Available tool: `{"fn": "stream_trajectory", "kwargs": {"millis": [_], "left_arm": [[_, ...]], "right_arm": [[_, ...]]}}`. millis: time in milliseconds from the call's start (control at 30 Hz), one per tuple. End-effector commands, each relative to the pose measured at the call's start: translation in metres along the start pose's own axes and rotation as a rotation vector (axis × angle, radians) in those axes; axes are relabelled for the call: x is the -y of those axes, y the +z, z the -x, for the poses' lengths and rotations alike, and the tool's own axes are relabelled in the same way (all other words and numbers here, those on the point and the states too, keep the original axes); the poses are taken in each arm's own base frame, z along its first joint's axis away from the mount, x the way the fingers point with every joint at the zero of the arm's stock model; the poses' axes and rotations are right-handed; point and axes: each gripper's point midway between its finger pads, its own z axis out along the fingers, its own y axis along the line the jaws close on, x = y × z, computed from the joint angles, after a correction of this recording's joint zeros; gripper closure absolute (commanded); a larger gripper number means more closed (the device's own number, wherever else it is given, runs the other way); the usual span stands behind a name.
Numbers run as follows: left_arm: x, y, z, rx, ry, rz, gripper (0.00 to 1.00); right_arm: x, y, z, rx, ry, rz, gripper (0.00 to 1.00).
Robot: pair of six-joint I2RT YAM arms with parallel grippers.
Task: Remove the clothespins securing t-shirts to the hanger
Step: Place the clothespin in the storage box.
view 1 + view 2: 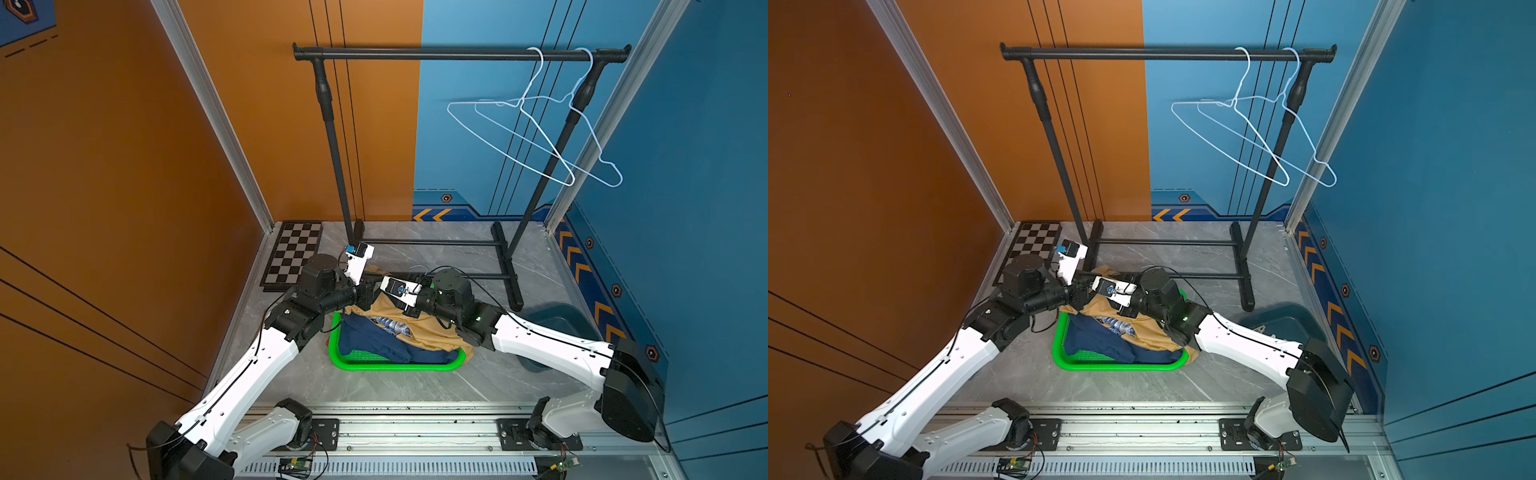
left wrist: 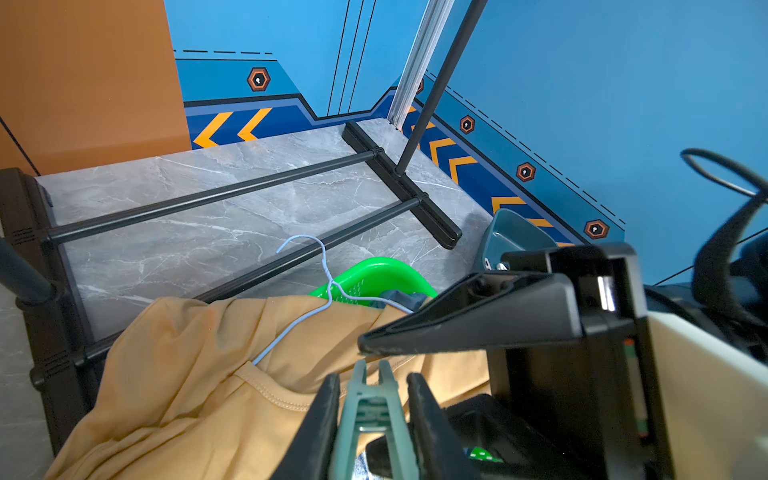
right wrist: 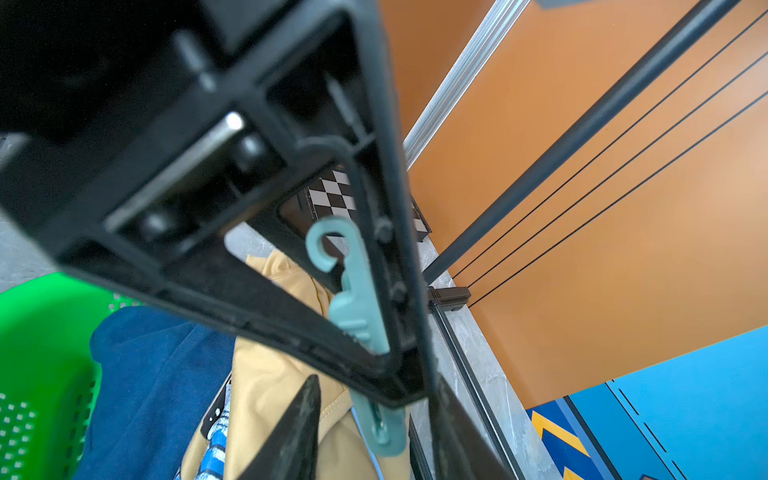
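Both arms are in low at the green basket (image 1: pixel 395 368): left arm (image 1: pixel 249 365) from its left side, right arm (image 1: pixel 548 345) from its right, elbows bent beside it and wrists turned toward each other. Over the basket's far rim, the left gripper (image 2: pixel 372 380) is clamped on a pale green clothespin (image 2: pixel 372 411). The right gripper (image 3: pixel 376 415) meets it nose to nose, jaws apart, straddling the peg's other end with a gap either side.

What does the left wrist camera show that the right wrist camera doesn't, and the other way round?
Only left wrist: the hanger hook sticking out of the mustard shirt, and the teal bin. Only right wrist: the checkerboard and the hooked end of the clothespin. Both: the pale green clothespin, the mustard shirt and the green basket.
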Motion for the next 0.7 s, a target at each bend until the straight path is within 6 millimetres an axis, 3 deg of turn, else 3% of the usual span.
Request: {"fn": "stream_trajectory", "kwargs": {"millis": [0, 200, 400, 500, 667], "left_arm": [[0.004, -0.002, 0.009, 0.01, -0.013, -0.022, 0.72], [0.004, -0.002, 0.01, 0.018, -0.029, -0.024, 0.72], [0.005, -0.001, 0.011, 0.029, -0.046, -0.029, 0.7], [0.006, 0.0, 0.011, 0.036, -0.048, -0.038, 0.62], [0.008, -0.002, 0.021, 0.079, -0.031, -0.039, 0.35]], "right_arm": [[0.009, 0.003, 0.018, 0.056, 0.016, -0.012, 0.6], [0.012, 0.006, 0.015, 0.041, -0.003, -0.029, 0.65], [0.006, 0.005, 0.015, 0.033, -0.031, 0.004, 0.79], [0.006, 0.003, 0.013, 0.016, -0.041, 0.007, 0.85], [0.004, -0.003, 0.008, -0.017, -0.048, 0.028, 0.9]]}}
